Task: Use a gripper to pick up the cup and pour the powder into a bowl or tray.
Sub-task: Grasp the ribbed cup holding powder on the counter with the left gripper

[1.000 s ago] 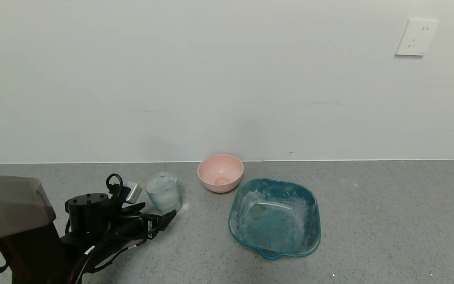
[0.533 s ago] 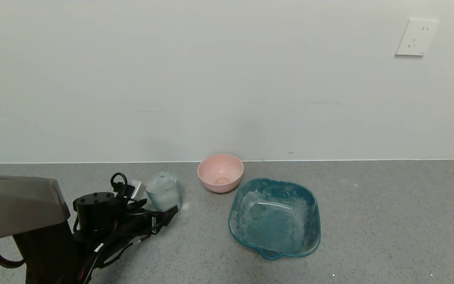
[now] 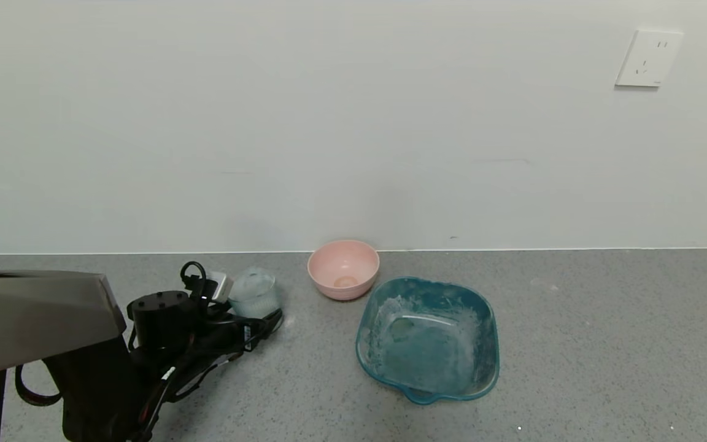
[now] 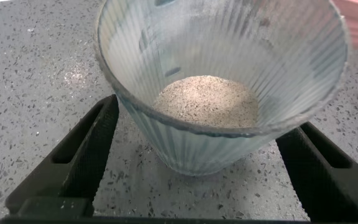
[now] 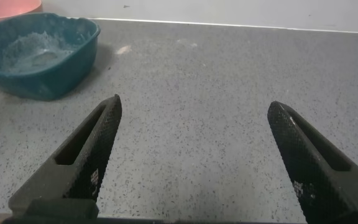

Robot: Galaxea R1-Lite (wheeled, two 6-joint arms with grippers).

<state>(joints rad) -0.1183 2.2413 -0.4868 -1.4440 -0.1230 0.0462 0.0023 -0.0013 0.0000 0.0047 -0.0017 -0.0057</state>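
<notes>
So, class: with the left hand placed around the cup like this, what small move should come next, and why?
Probably close the left hand on the cup. Its open fingers flank the upright cup without gripping it, and the powder is unpoured. The right hand is open above the counter.

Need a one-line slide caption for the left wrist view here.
Open left gripper straddles the upright ribbed cup on the grey counter, powder inside, fingers not yet closed.

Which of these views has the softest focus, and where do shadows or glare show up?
Left wrist view: the cup fills the frame, its rim soft while the countertop speckle stays crisp. Head view: even light, only a faint shadow beside the teal tray, a small glare streak inside it. Right wrist view: the right gripper hangs open over bare counter, fingers slightly soft, soft shadow by the tray.
</notes>
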